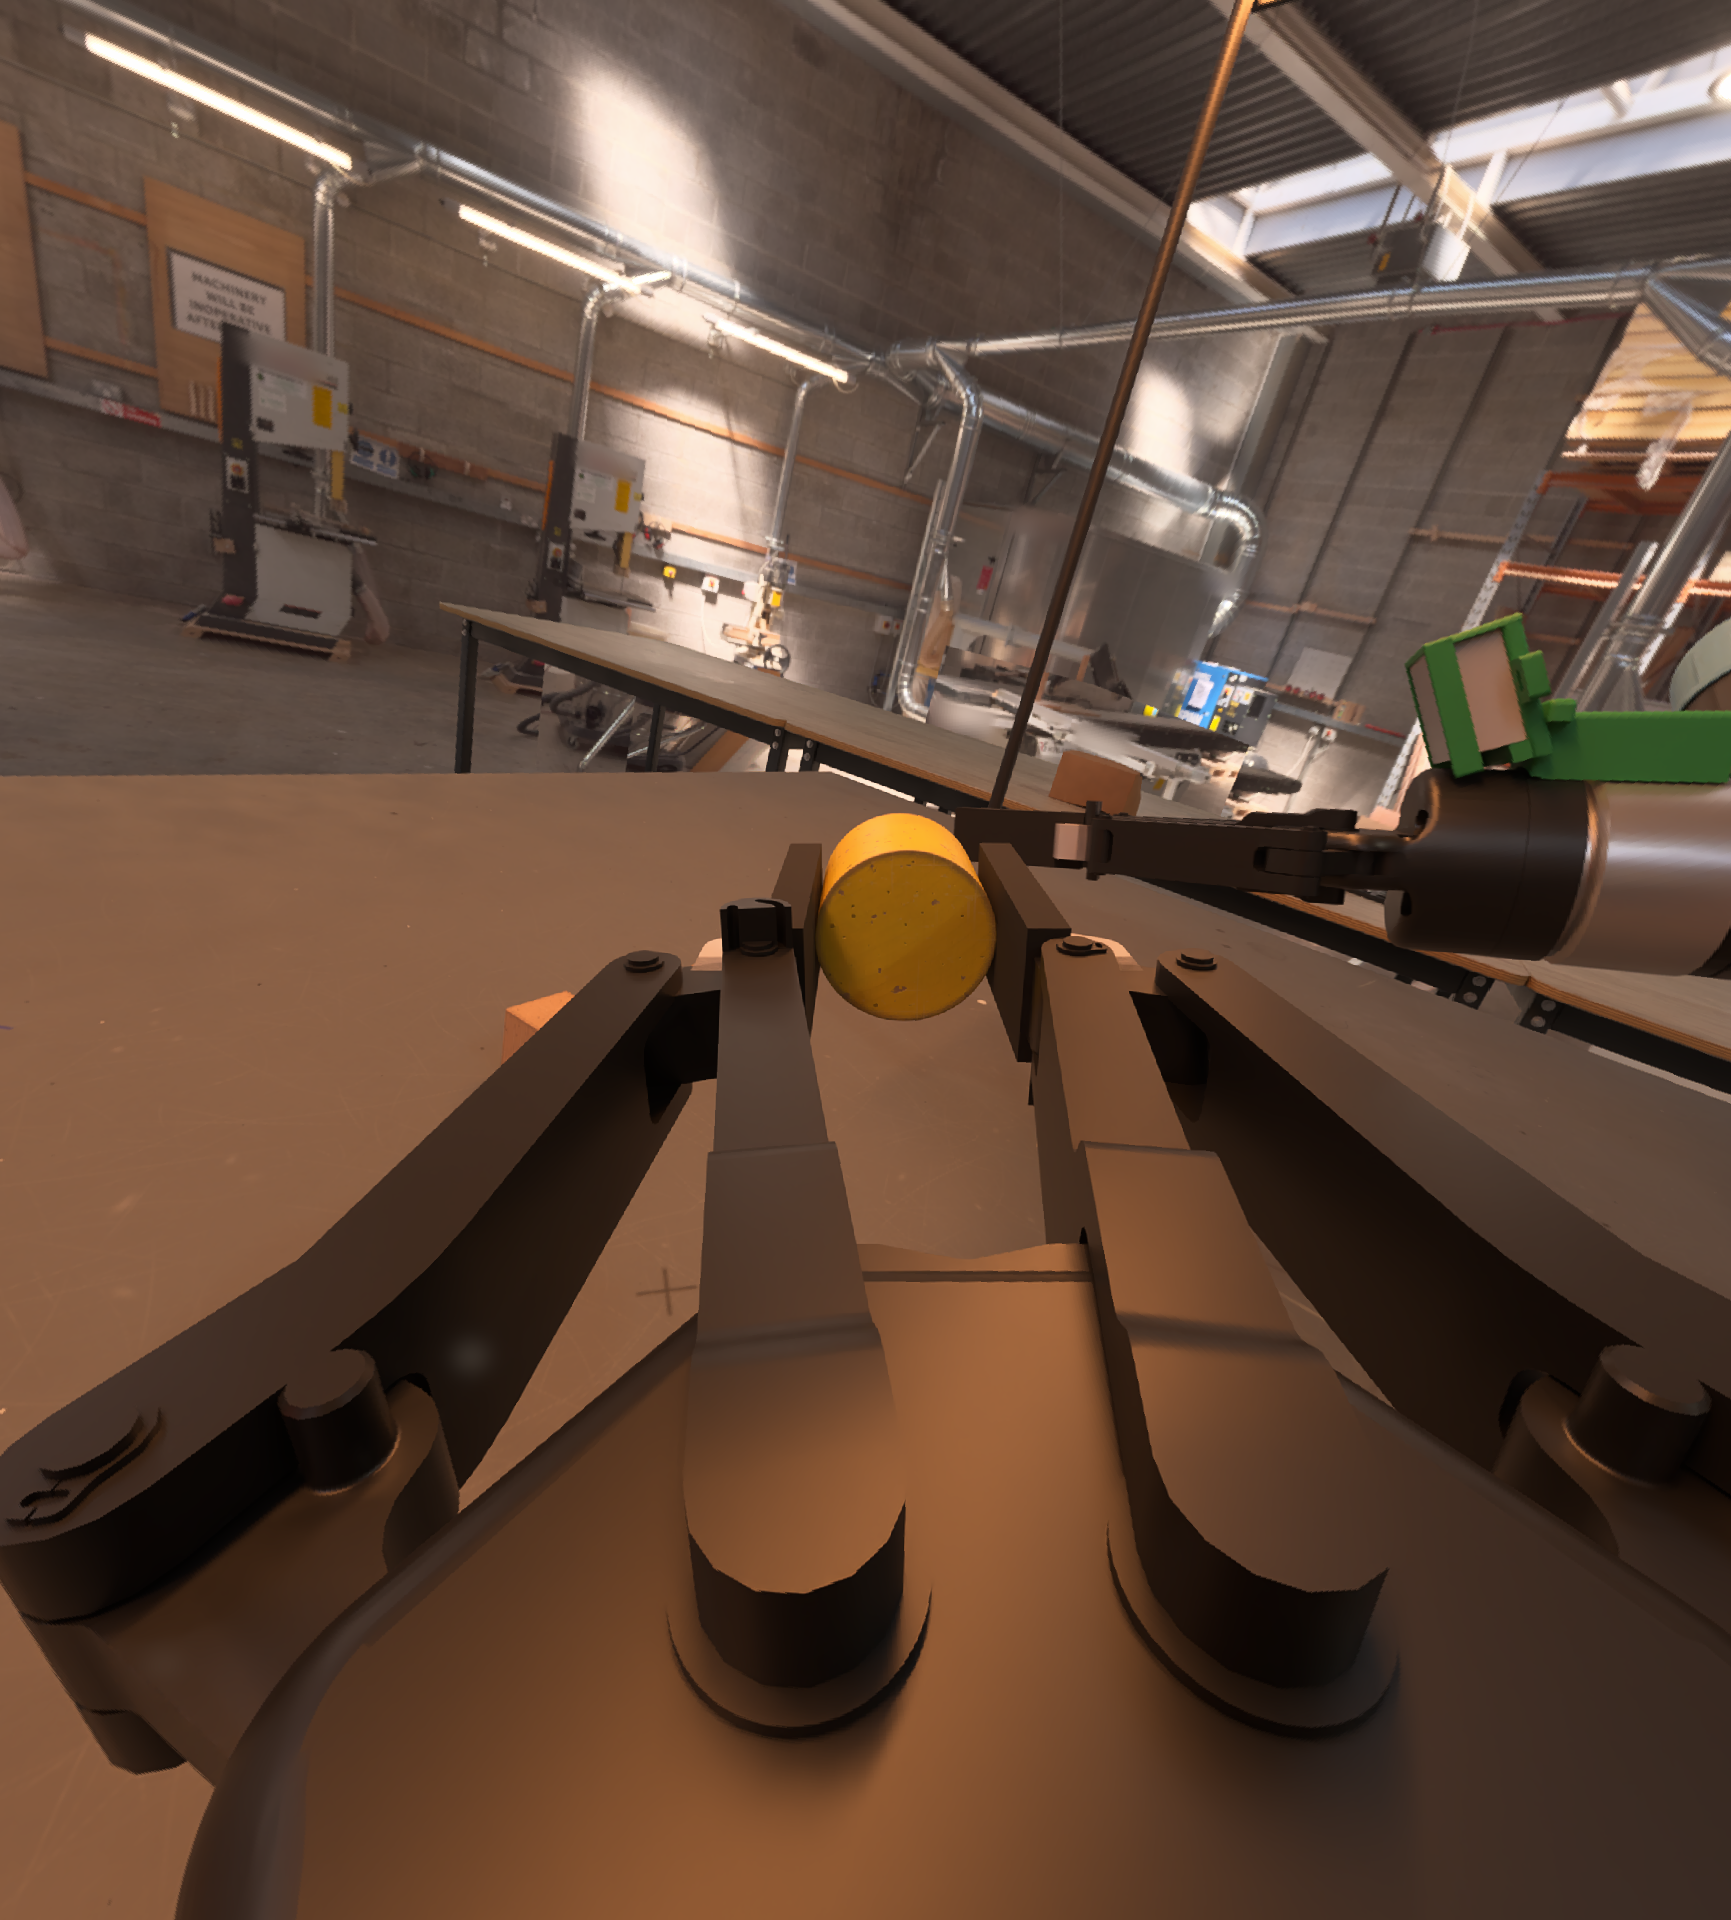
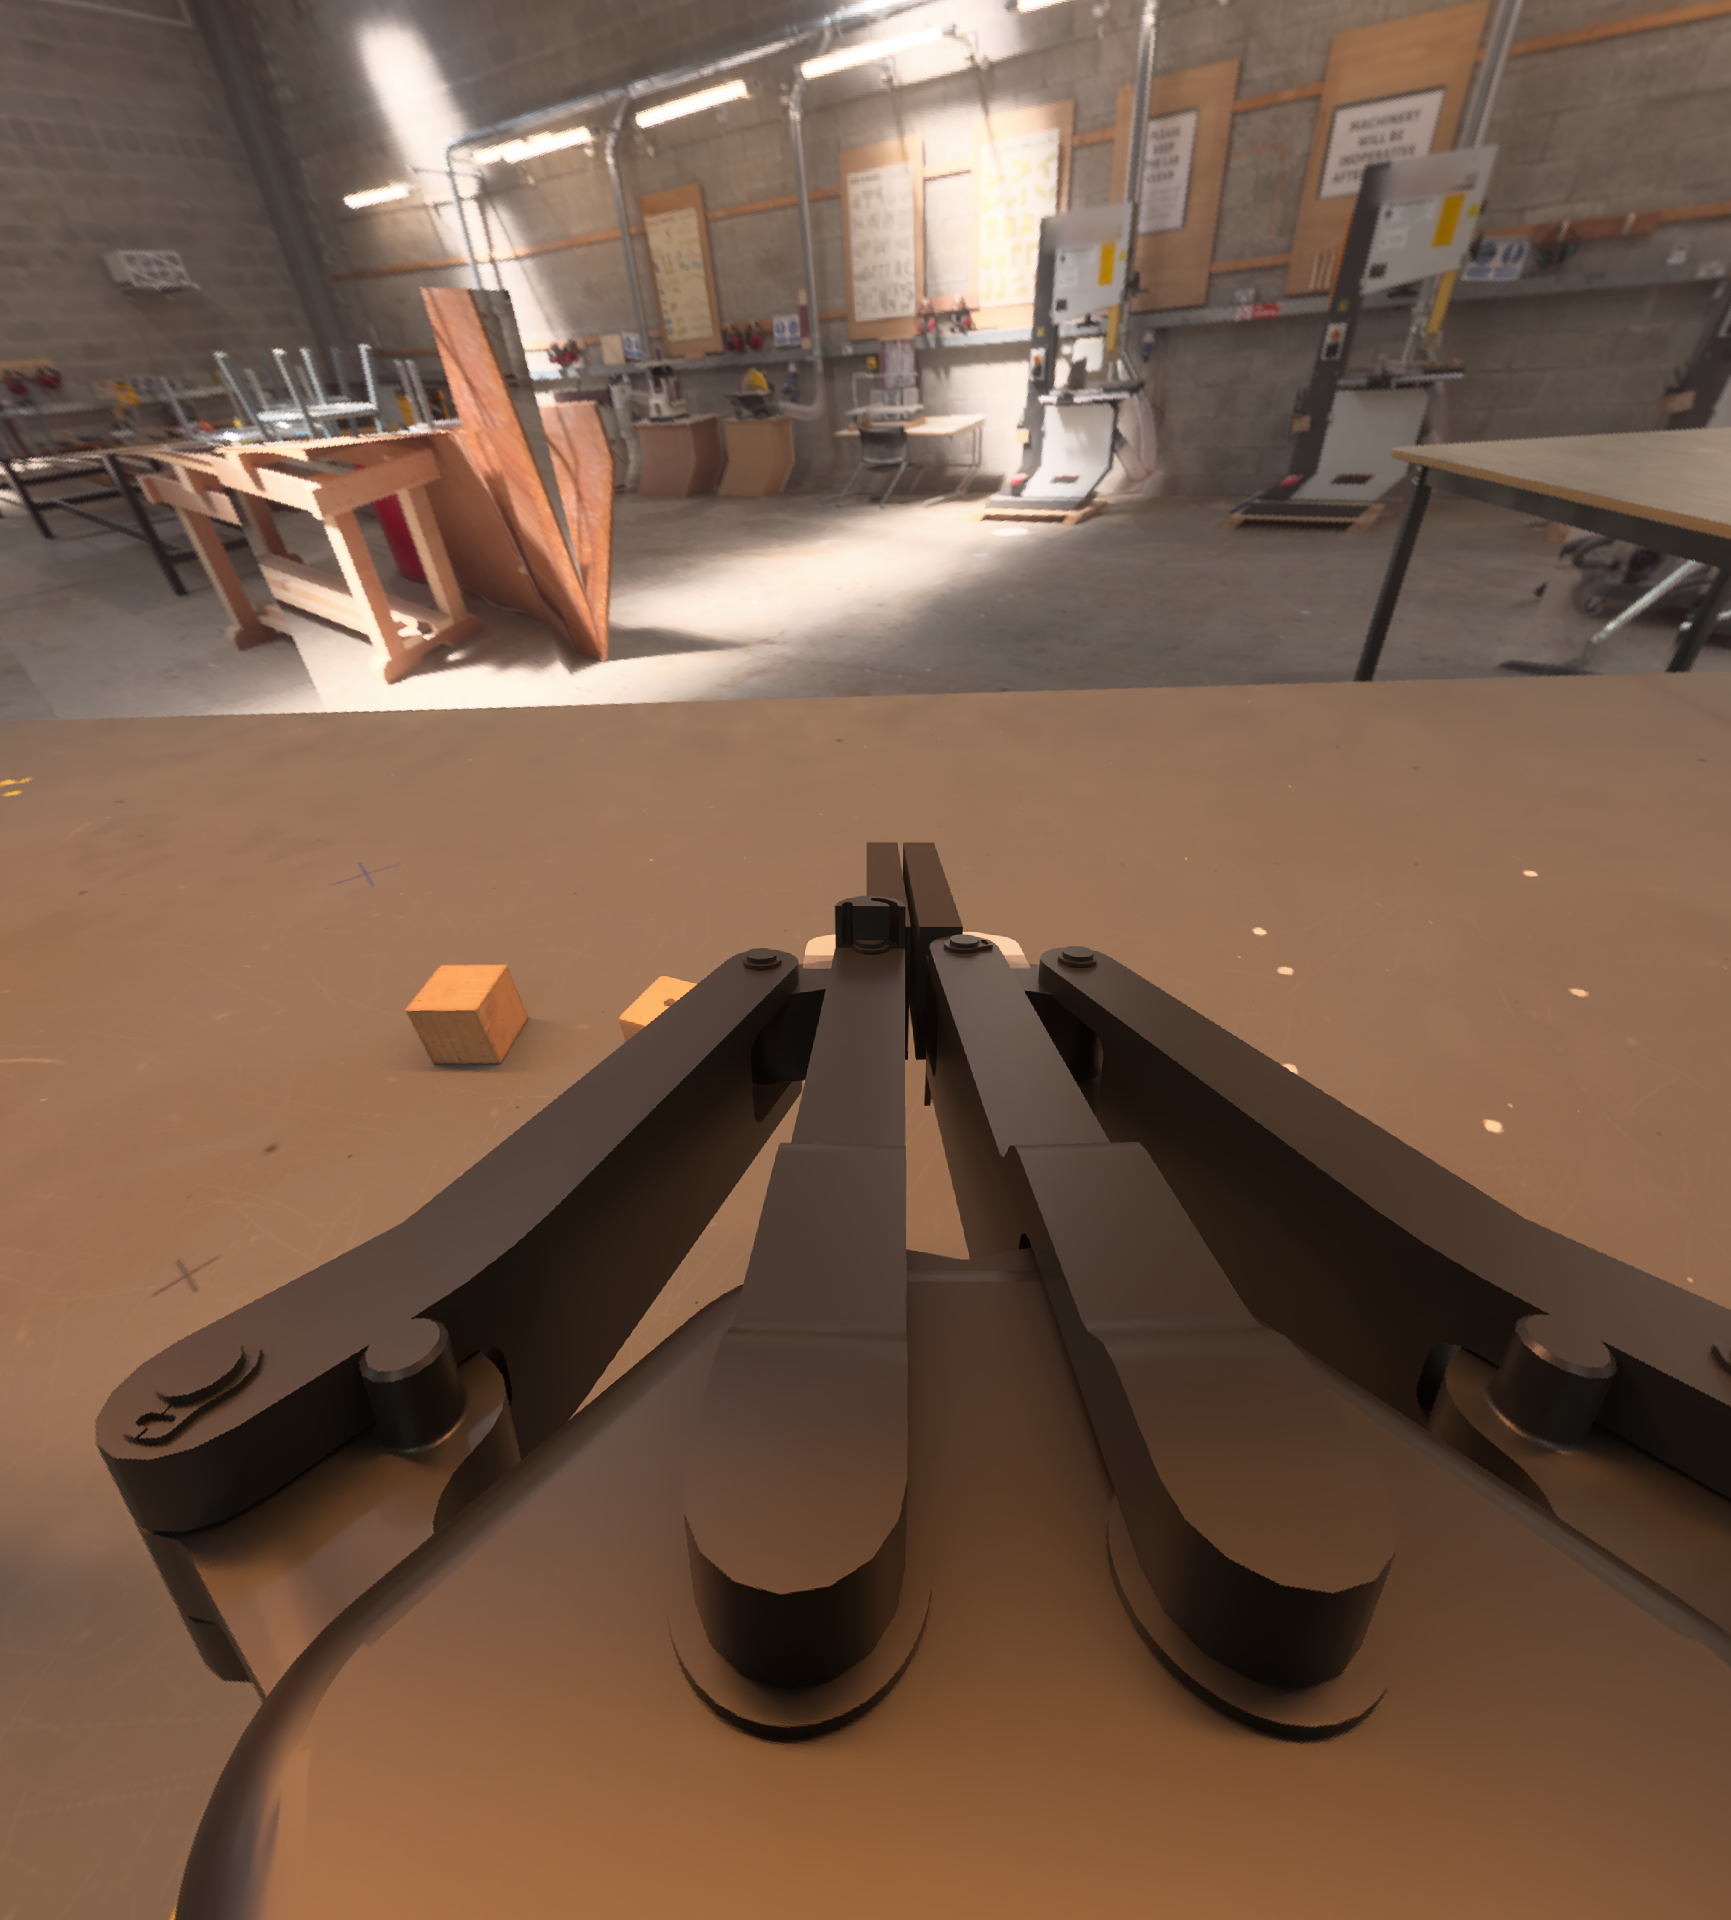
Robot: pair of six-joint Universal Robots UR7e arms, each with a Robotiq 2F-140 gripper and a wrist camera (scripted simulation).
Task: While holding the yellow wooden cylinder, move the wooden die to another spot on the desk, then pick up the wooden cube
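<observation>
My left gripper [image 1: 902, 883] is shut on the yellow wooden cylinder [image 1: 905, 925] and holds it on its side above the desk [image 1: 217, 1143]. A corner of a tan wooden block [image 1: 534, 1020] shows behind my left finger linkage; I cannot tell which block it is. My right gripper [image 2: 902, 873] is shut and empty above the desk [image 2: 1360, 831]. The plain wooden cube [image 2: 466, 1013] lies to its left. The smaller wooden die [image 2: 658, 1003], with a dark pip, lies next to it, partly hidden by the linkage. The right gripper [image 1: 1079, 836] also shows just behind the cylinder.
The right arm's wrist [image 1: 1588, 873] with a green camera mount [image 1: 1567, 727] reaches in from the right. A brown block [image 1: 1098, 781] shows beyond its fingers. The desk's far edge [image 2: 840, 701] lies ahead, with workshop benches and machines beyond.
</observation>
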